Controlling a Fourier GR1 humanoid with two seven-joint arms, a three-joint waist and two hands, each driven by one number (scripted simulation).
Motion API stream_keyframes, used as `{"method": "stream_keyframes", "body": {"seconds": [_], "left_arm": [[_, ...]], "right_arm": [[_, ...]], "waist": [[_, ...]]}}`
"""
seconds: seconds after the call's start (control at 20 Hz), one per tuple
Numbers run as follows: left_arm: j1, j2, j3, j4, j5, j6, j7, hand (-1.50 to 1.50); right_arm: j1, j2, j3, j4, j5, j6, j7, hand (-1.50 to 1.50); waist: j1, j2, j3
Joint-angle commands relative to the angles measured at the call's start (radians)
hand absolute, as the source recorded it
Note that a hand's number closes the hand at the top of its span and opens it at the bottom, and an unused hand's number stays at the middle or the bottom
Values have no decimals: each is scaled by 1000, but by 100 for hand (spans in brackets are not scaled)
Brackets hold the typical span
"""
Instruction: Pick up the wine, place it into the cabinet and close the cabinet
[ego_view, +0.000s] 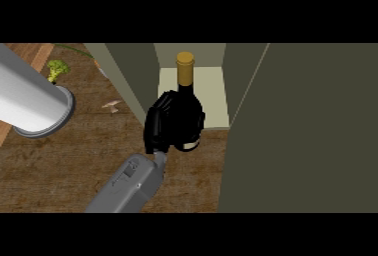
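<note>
Gripping the wine bottle (185, 90) round its dark body, the left robot hand (168, 127) has its black fingers curled about the glass, hiding most of the lower half. The bottle points away from the robot, its gold-capped neck reaching into the open cabinet (133, 85), above the pale shelf (210, 97) inside; whether its base rests on that shelf or hangs over the edge cannot be told, because the robot hand covers it. A bit of light label shows just below the fingers. The grey forearm (129, 187) rises from the lower edge of the view toward the bottle. At the right, the open cabinet door (310, 130) fills a large part of the view as a flat olive-grey panel, standing beside the opening. Left of the cabinet lies the brown wooden counter (66, 165). On it, near the cabinet's left wall, sits a small pale mushroom (112, 104), and farther toward the upper left a piece of broccoli (57, 68). A broad grey cylinder (29, 97), most likely an object standing on the counter, crosses the upper left corner; the right robot hand is not seen.
</note>
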Motion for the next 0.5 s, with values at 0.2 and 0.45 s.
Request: {"method": "stream_keyframes", "body": {"seconds": [0.2, 0.45], "left_arm": [[-67, 0, 32, 173, 156, -70, -132, 150], [-176, 0, 56, 326, 252, -108, -168, 150]], "right_arm": [[56, -8, -14, -222, -109, 13, 89, -150], [-3, 10, -24, -171, -108, 7, 107, -150]], "waist": [[-9, 1, 0], [-11, 5, -1]]}}
